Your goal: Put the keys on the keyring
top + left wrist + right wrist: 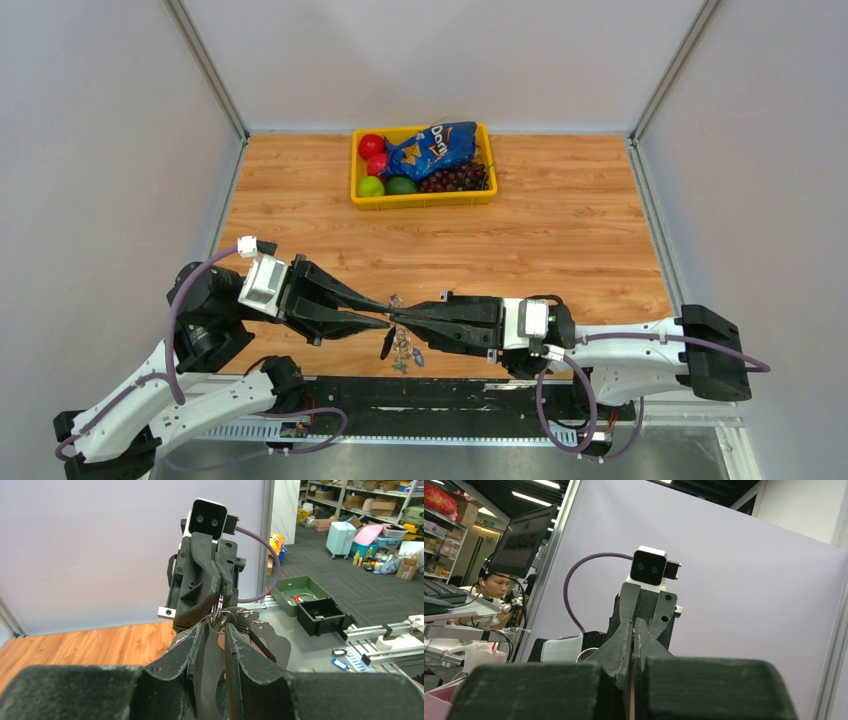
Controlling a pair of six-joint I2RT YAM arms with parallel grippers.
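Two robot arms meet tip to tip above the near edge of a wooden table. The right gripper (400, 319) is clenched on the silvery keyring (260, 632), held in the air. The left gripper (384, 313) stands partly apart at the ring; whether it grips is unclear. The keys (401, 348) dangle just below. Risk: a misaligned pull could twist the ring free and drop everything.

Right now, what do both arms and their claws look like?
The left arm and right arm have white links with black joints. The left claw and right claw are black with long tapering fingers. A purple cable loops along each, and a white camera tops each wrist.
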